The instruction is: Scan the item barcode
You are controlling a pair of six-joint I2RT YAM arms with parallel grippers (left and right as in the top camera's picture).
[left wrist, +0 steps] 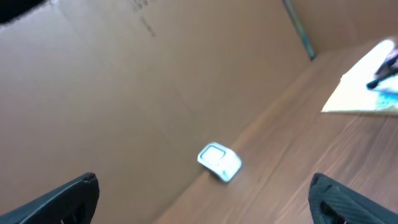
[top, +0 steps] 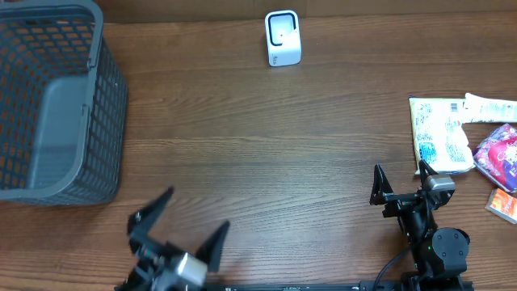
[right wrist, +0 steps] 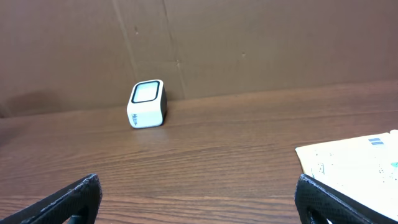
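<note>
The left end effector [top: 198,208], at the near left of the counter [top: 266,145], and the right end effector [top: 399,168], at the near right, are both standing wide open, holding nothing. The pale packet [top: 440,133] is lying just beside the right one, on its far right. The scanner [top: 283,38] is standing at the far edge, well apart from both.

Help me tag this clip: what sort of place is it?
Probably a mock shop checkout on a wooden table: a small white barcode scanner at the back, a grey shopping basket at one side, packaged goods at the other.
</note>
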